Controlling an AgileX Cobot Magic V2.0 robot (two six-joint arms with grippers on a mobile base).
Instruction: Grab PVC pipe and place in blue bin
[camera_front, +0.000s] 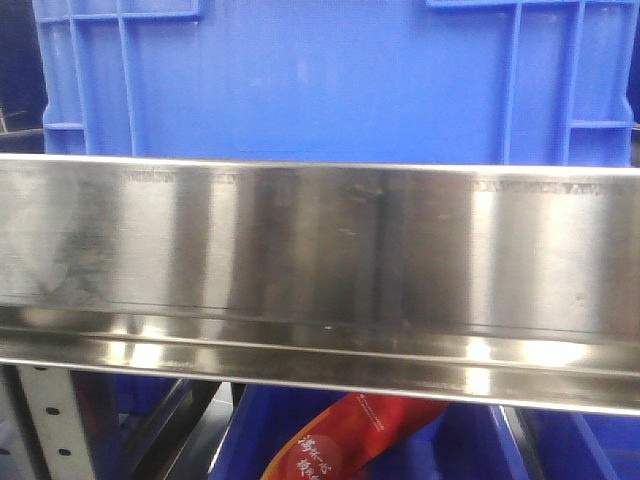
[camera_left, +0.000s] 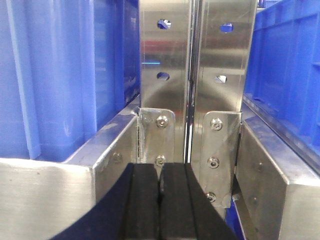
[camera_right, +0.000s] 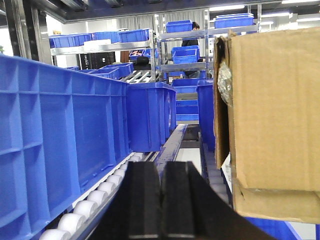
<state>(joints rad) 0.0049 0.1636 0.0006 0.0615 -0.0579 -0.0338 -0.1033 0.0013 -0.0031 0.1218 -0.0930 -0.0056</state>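
No PVC pipe shows in any view. A blue bin fills the top of the front view behind a steel shelf rail. My left gripper is shut with nothing between its black pads, just in front of the steel shelf uprights, with a blue bin to its left and another to its right. My right gripper is also shut and empty, pointing along a roller lane between a blue bin on the left and a cardboard box on the right.
White rollers run under the left bin. More blue bins stand further down the lane and on far shelves. Below the steel rail, a lower blue bin holds a red packet. Bolted brackets join the uprights to the shelf beams.
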